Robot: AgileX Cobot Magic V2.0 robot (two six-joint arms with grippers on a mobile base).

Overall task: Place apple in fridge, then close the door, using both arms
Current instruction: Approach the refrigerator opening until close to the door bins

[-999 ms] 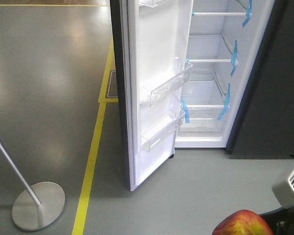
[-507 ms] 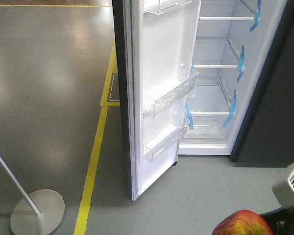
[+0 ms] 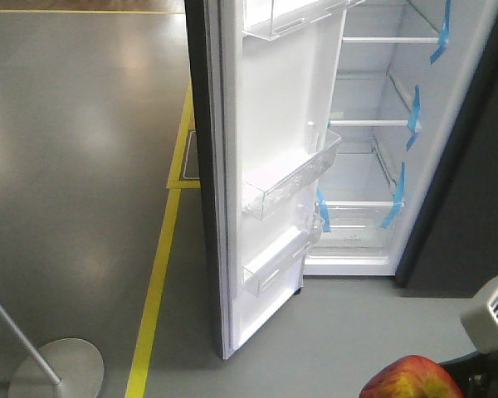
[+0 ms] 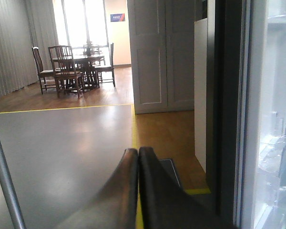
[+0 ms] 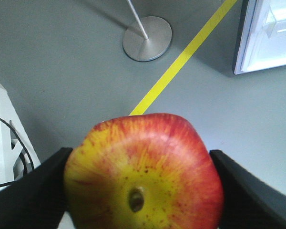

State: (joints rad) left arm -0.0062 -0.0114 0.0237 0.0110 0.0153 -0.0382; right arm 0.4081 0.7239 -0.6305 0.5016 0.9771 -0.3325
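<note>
Apple: the apple (image 5: 143, 167) sits clamped between the two dark fingers (image 5: 33, 191) of the right gripper (image 5: 143, 191), blossom end towards the wrist camera, down low and well apart from the fridge
Right gripper: closed around the apple, firmly by the look of it
Left gripper: the left gripper (image 4: 137, 157) has its fingers pressed together with nothing between them, still well short of the dark outer edge of the door
Fridge: the fridge (image 3: 373, 240) stands open, white inside, and every shelf I can see is bare
Door: the door (image 3: 274, 124) is swung wide, its inner liner facing the room
Done: the apple is picked up and the way in is clear
Left: I'd say most of it (carrying the apple to a shelf, letting go, backing out, then pushing the door shut)
Counts: one apple, one fridge, one door, two grippers, three clear door bins in view, three shelves, at least four strips of blue tape
Nearby: a metal stand (image 3: 58, 377) with a round base, and a yellow floor line (image 3: 153, 282)
</note>
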